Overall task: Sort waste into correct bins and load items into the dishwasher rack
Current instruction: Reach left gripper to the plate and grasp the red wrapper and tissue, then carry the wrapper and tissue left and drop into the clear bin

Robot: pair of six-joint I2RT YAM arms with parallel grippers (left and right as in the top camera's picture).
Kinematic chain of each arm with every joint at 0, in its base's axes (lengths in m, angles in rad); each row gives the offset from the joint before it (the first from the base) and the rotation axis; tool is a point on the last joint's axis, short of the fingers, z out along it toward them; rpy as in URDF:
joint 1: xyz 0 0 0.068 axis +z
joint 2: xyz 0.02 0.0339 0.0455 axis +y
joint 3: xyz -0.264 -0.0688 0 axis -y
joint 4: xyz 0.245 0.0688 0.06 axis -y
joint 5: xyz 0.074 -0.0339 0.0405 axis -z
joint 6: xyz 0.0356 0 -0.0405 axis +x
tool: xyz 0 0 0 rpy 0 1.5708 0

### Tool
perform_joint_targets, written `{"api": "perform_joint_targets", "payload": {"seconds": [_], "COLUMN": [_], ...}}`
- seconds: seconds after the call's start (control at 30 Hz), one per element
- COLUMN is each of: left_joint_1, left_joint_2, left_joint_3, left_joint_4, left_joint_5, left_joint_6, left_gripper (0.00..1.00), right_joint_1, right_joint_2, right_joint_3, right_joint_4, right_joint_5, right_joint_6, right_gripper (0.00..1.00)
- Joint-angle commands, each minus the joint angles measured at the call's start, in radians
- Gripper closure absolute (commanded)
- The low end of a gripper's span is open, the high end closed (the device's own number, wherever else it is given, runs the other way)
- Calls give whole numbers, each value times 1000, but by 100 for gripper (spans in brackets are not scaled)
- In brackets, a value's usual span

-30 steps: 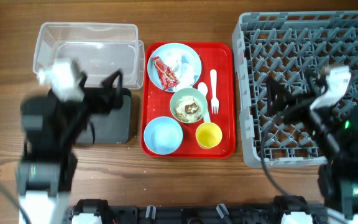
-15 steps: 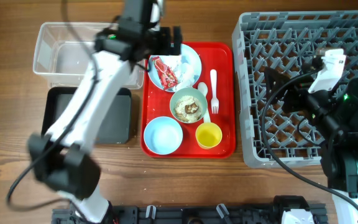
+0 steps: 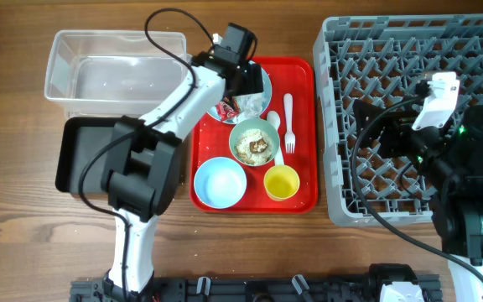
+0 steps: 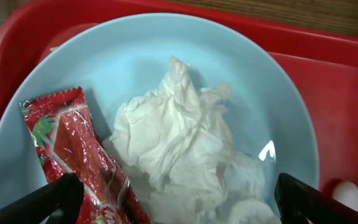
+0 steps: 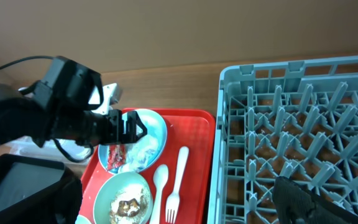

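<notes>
My left gripper [image 3: 246, 84] is open and hangs just over the light blue plate [image 4: 260, 81] at the back of the red tray. Its fingers [image 4: 48, 199] straddle white crumpled tissues [image 4: 179, 143] and a red shiny wrapper [image 4: 73, 155] lying on the plate. The pale green bowl [image 3: 254, 143] holds beige food scraps. The light blue bowl [image 3: 220, 181], yellow cup [image 3: 281, 181], white fork [image 3: 289, 122] and spoon [image 3: 273, 124] lie on the tray. My right gripper [image 3: 367, 117] is open and empty above the grey dishwasher rack [image 3: 409, 50]; both fingers show in its wrist view.
The clear tub [image 3: 116, 71] stands at the back left, with the black bin [image 3: 86, 155] in front of it. The red tray [image 3: 304, 197] sits between the bins and the rack. My left arm spans from the front left across the black bin to the plate.
My left arm has swung from the left side of the table over the bins to the plate and lowered its gripper there. My right arm has barely moved.
</notes>
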Motion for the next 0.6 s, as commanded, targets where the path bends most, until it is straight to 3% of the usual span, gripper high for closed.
{"api": "perform_joint_targets", "payload": {"seconds": [0.0, 0.17, 0.33, 0.5, 0.53, 0.57], "left_joint_1": [-25, -27, -27, -27, -27, -27], "left_joint_2": [50, 81, 83, 83, 83, 83], "left_joint_3": [17, 16, 16, 16, 16, 16], "left_joint_4": [6, 5, 24, 55, 56, 57], "left_joint_5": [-111, -110, -111, -110, -110, -107], "left_joint_6": [-61, -61, -61, -61, -61, -61], "left_gripper": [0, 4, 37, 89, 96, 96], "right_joint_1": [2, 2, 2, 2, 2, 2], "right_joint_2": [17, 39, 64, 74, 74, 74], "right_joint_3": [23, 23, 23, 23, 23, 23], "right_joint_4": [-16, -45, -51, -52, -52, -51], "right_joint_5": [-17, -17, -17, -18, -17, -17], "right_joint_6": [-18, -18, -17, -17, -17, -18], "right_gripper": [0, 0, 0, 0, 0, 0]}}
